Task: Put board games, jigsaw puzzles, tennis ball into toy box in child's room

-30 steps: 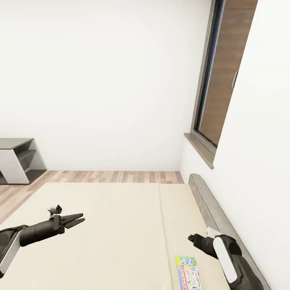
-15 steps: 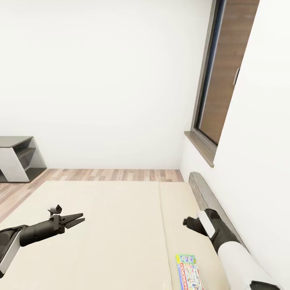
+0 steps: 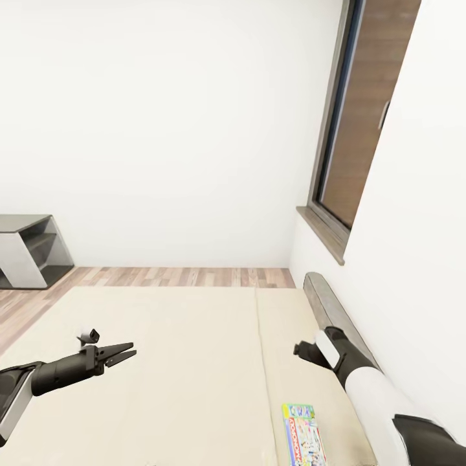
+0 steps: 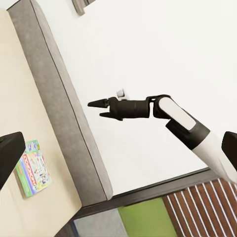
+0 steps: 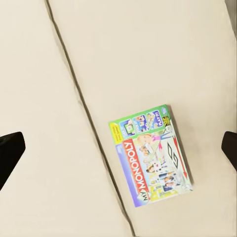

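The left arm reaches in from the near left of the head view, its dark forearm angled up and to the right over the low wide bed with the plain beige mattress (image 3: 194,362). The left gripper (image 3: 126,353) hangs above the mattress with its jaws wide open and holding nothing.

The right arm rises from the near right, its white upper section giving way to a dark wrist that runs along the dark grey headboard (image 3: 327,304). In the left wrist view the right gripper (image 4: 98,109) shows in profile against the white wall, its jaws wide open and empty.

A thin flat rectangular board game box with a white-green printed lid (image 3: 303,432) lies flat on the right part of the mattress, near the headboard and to the right of the mattress seam; the right wrist view shows the lid from above (image 5: 150,155).

Far left, a grey open shelf unit (image 3: 26,249) stands on the wood-plank floor (image 3: 181,277). A tall dark-framed window (image 3: 353,123) sits in the right wall.
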Available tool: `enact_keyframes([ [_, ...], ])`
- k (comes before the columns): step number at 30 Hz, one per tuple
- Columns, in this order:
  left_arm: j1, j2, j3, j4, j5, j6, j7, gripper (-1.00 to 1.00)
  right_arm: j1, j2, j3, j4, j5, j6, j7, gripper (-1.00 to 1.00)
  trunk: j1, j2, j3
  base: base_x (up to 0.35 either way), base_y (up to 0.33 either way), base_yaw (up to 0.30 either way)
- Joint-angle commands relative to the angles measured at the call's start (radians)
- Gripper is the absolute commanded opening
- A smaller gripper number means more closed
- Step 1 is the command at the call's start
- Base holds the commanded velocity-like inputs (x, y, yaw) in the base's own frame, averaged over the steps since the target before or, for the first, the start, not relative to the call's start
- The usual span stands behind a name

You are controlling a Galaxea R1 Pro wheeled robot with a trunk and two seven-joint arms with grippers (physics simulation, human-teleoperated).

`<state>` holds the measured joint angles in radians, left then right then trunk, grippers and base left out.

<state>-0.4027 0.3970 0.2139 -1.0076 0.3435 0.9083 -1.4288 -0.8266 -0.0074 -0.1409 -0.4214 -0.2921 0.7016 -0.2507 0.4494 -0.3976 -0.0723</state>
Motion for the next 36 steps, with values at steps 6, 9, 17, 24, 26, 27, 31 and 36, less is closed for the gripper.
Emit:
enact_keyframes([
  [6,-0.001,0.000,-0.001,0.000,0.002,0.011,-0.002,1.00,-0.003,-0.002,0.011,0.005,0.019,-0.002,-0.005,1.00,0.001,-0.002,-0.012,0.000,0.000,0.000],
  [9,-0.001,0.000,-0.001,0.000,0.002,0.011,-0.002,1.00,-0.003,-0.003,0.013,0.006,0.023,-0.003,-0.004,1.00,0.001,-0.002,-0.017,0.000,0.000,0.000],
  [17,-0.001,0.000,-0.001,0.000,0.002,0.011,-0.002,1.00,0.004,-0.005,0.013,0.007,0.027,-0.034,0.020,1.00,0.001,-0.002,-0.026,0.000,0.000,0.000],
  [24,-0.001,0.000,-0.001,0.000,0.002,0.011,-0.002,1.00,0.012,-0.006,0.019,0.010,0.030,-0.078,0.071,1.00,0.001,-0.002,-0.027,0.000,0.000,0.000],
  [26,-0.001,0.000,-0.001,0.000,0.002,0.011,-0.002,1.00,0.013,-0.006,0.019,0.010,0.030,-0.081,0.076,1.00,0.001,-0.002,-0.027,0.000,0.000,0.000],
  [27,-0.001,0.000,-0.001,0.000,0.002,0.011,-0.002,1.00,0.013,-0.006,0.019,0.011,0.031,-0.083,0.078,1.00,0.001,-0.002,-0.027,0.000,0.000,0.000],
  [31,-0.001,0.000,0.000,0.000,0.002,0.011,-0.002,1.00,0.013,-0.006,0.020,0.011,0.031,-0.086,0.082,1.00,0.001,-0.002,-0.027,0.000,0.000,0.000],
  [36,-0.001,0.000,-0.001,0.000,0.002,0.011,-0.002,1.00,0.014,-0.006,0.021,0.012,0.031,-0.087,0.084,1.00,0.001,-0.002,-0.027,0.000,0.000,0.000],
])
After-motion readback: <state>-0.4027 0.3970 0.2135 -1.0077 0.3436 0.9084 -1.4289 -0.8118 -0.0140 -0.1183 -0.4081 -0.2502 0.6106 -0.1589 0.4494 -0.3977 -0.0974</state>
